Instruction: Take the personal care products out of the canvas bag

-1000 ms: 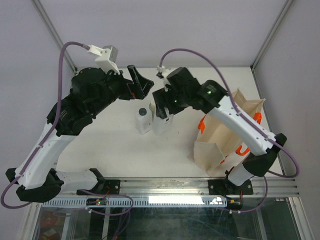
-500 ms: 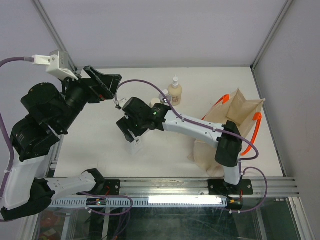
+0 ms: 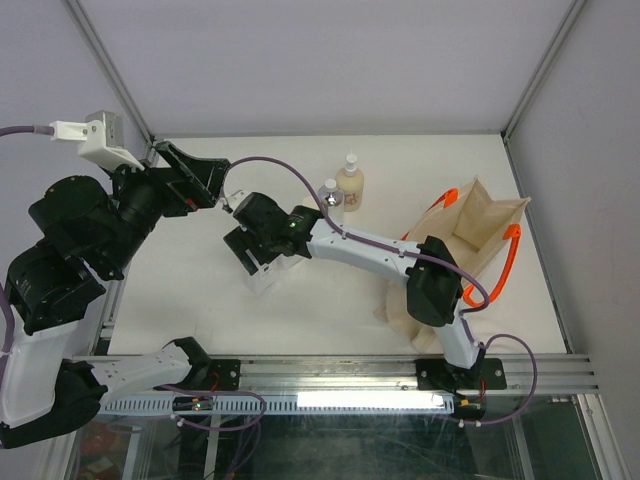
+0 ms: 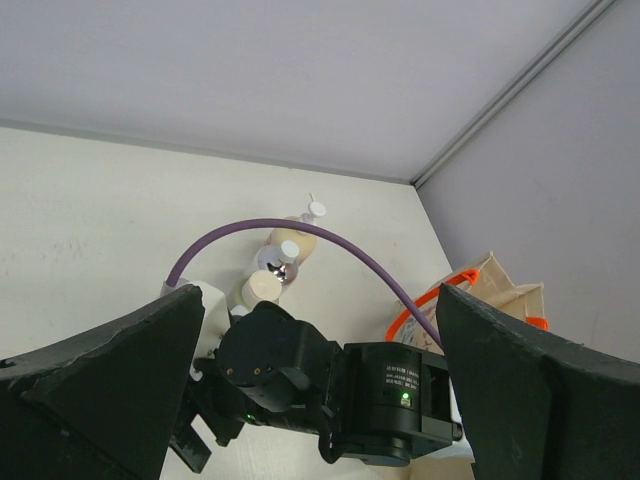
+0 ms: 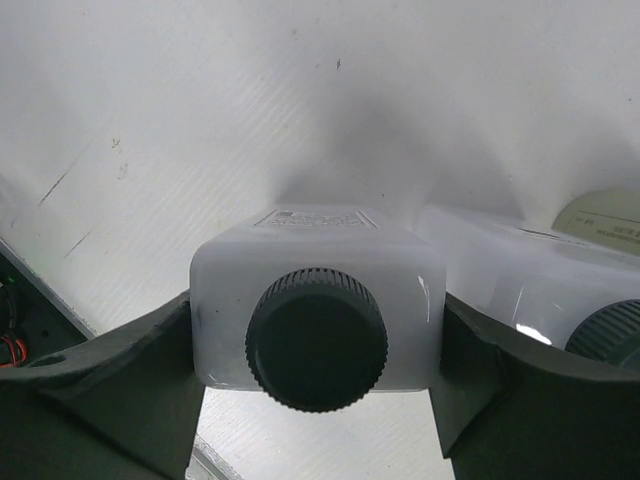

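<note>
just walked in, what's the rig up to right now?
The right gripper is stretched across the table, jaws closed on a whitish square bottle with a dark cap. A second square bottle sits right beside it. The cream pump bottle and silver-capped bottle stand at the far side. The canvas bag stands at the right. The left gripper hangs raised, jaws open, holding nothing.
</note>
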Robot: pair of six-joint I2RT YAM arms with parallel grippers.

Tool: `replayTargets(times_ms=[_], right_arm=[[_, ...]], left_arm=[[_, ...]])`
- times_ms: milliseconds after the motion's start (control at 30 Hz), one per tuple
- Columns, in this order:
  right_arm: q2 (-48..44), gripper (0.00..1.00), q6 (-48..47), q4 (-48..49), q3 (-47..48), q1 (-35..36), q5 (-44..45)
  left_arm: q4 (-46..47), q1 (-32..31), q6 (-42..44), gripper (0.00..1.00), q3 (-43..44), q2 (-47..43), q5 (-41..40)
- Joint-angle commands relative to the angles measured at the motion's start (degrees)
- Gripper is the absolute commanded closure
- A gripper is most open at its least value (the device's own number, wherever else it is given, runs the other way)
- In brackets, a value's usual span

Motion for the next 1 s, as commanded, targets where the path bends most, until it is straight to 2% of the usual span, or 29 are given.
replayTargets(times_ms=[0, 100, 167, 467, 633, 800, 967], right_arm=[[-1.9, 0.66, -0.6, 4.5, 4.1, 1.0, 2.4], [-1.9, 0.37, -0.6, 2.4, 4.5, 1.6, 3.7], [-2.3, 0.26, -0.6, 1.3, 5.0, 1.7, 4.1], [-6.7, 0.01, -1.5, 1.5, 6.6, 1.8, 2.7], [-9.0, 0.01, 1.2, -4.6, 10.5, 0.5, 5.8], [-19.0, 0.01, 1.8, -6.5, 4.3, -2.5, 8.9], [-31.4, 0.01, 2.1, -8.5, -2.9, -11.0, 10.9]], left_arm=[[0.3, 0.1, -0.2, 0.01, 1.2, -0.5, -0.4], [0.2, 0.1, -0.1, 0.01, 0.9, -0.8, 0.1], [0.2, 0.1, -0.2, 0.01, 0.3, -1.1, 0.4], [0.8, 0.1, -0.9, 0.01, -2.4, -1.8, 1.5], [1.2, 0.2, -0.5, 0.01, -2.4, -1.7, 1.3], [2.3, 0.1, 0.0, 0.01, -4.2, -1.6, 1.8], [2.8, 0.1, 1.2, 0.01, -6.0, 0.9, 3.9]])
